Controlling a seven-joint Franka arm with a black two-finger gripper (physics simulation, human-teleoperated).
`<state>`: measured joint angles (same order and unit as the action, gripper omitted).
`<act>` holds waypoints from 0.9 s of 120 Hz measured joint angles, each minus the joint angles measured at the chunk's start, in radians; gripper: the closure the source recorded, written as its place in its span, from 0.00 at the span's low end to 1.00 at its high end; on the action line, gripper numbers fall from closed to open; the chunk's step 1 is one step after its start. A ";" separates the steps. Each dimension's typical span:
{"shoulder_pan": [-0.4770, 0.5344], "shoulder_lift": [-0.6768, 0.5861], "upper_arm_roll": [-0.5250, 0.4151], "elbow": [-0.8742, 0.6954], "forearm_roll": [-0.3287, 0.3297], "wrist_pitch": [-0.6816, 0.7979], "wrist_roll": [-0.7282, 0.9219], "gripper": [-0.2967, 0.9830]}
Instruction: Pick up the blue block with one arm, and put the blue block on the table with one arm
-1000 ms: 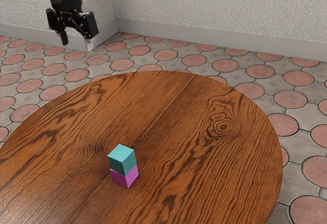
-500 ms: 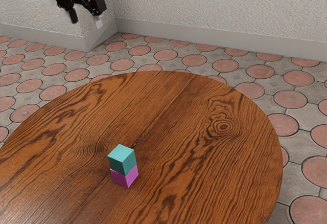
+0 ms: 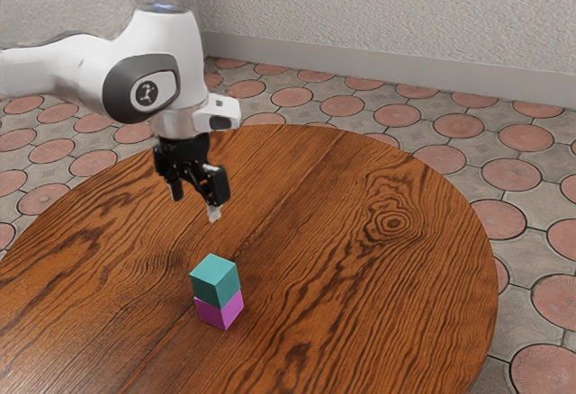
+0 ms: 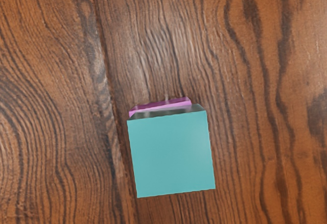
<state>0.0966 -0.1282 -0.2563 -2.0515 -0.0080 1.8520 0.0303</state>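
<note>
Teal-blue cubic block [image 3: 215, 282] stacked on magenta cubic block [image 3: 218, 314], on round brown wooden desk [image 3: 342, 277]; black gripper [image 3: 195, 206] above, jaws apart.

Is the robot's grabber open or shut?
Open. The gripper's two fingers stand apart with nothing between them, up above the blue-green block.

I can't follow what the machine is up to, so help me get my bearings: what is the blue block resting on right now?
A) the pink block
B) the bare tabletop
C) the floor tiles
A: the blue block sits on top of the pink block, which stands on the wooden table.
</note>
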 joint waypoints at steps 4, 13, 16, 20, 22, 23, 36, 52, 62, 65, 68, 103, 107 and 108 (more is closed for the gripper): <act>0.002 0.000 -0.013 -0.027 -0.002 0.027 0.001 0.23; 0.005 0.000 -0.039 -0.072 -0.005 0.095 0.002 0.23; 0.005 -0.001 -0.044 -0.089 -0.006 0.117 0.002 0.23; 0.010 -0.007 -0.049 -0.114 -0.008 0.147 0.003 0.23; 0.015 -0.012 -0.053 -0.128 -0.009 0.162 0.004 0.23; 0.019 -0.014 -0.055 -0.134 -0.010 0.169 0.004 0.23; 0.047 -0.027 -0.084 -0.202 -0.013 0.243 0.007 0.23; 0.072 -0.027 -0.097 -0.254 -0.017 0.312 0.010 0.23; 0.078 -0.019 -0.098 -0.277 -0.026 0.346 0.011 0.23; 0.080 -0.013 -0.098 -0.280 -0.028 0.354 0.012 0.23; 0.082 -0.009 -0.098 -0.282 -0.030 0.362 0.012 0.23; 0.102 0.053 -0.098 -0.285 -0.033 0.428 0.016 0.23; 0.104 0.056 -0.098 -0.285 -0.032 0.432 0.016 0.23; 0.104 0.057 -0.098 -0.285 -0.032 0.433 0.016 0.23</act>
<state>0.2006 -0.0714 -0.3544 -2.3366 -0.0402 2.2848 0.0465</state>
